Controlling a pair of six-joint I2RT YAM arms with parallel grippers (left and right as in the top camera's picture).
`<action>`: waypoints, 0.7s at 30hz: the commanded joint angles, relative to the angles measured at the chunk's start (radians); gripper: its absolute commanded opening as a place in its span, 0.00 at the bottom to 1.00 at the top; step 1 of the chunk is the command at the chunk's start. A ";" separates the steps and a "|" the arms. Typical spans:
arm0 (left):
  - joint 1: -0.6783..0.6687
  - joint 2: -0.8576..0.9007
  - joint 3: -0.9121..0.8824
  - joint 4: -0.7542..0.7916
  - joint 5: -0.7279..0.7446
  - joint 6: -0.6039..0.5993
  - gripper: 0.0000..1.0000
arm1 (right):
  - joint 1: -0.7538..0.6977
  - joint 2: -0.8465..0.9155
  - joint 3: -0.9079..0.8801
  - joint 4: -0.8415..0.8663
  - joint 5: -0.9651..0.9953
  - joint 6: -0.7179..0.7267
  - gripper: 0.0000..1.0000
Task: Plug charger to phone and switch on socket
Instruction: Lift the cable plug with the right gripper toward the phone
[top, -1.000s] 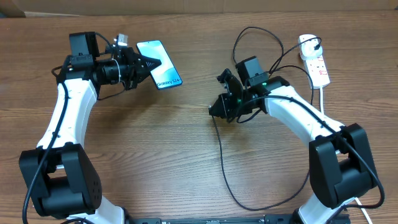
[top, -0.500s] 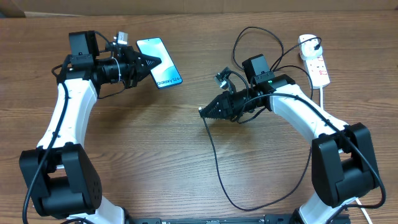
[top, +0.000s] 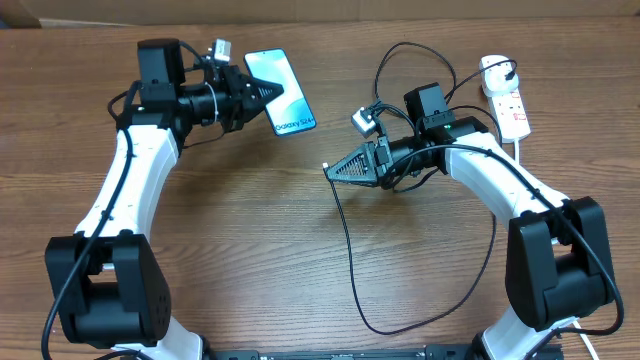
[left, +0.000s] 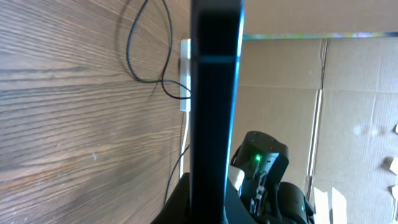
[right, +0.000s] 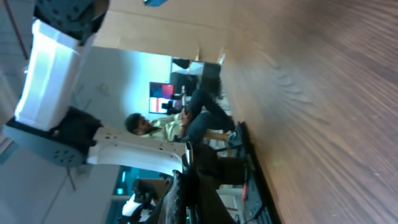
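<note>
My left gripper (top: 266, 92) is shut on the phone (top: 286, 98) and holds it off the table at the back left, blue screen up. In the left wrist view the phone (left: 214, 93) is seen edge-on as a dark bar rising from the jaws (left: 208, 208). My right gripper (top: 334, 171) points left at the table's middle and is shut on the charger's plug tip (top: 327, 166), which sticks out toward the phone. The black cable (top: 352, 260) hangs from it and loops along the table. The white socket (top: 510, 106) lies at the back right, a black plug in it.
The cable loops behind my right arm (top: 400, 55) toward the socket. A thick white cord (top: 520, 160) runs down from the socket. Cardboard (left: 348, 106) stands behind the table. In the right wrist view my left arm (right: 53, 62) shows across the wooden tabletop (right: 323, 93).
My left gripper has carried the phone right and a little farther back. My right gripper has swung level, pointing left, with the plug tip held out toward the phone.
</note>
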 joint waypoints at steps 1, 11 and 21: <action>-0.029 -0.011 0.014 0.016 -0.033 -0.073 0.04 | 0.000 -0.025 0.025 0.005 -0.058 -0.011 0.04; -0.077 0.015 0.014 0.023 0.023 -0.121 0.04 | 0.000 -0.025 0.025 0.013 -0.116 -0.011 0.04; -0.093 0.015 0.014 0.022 0.029 -0.121 0.04 | -0.002 -0.025 0.025 0.111 -0.117 0.127 0.04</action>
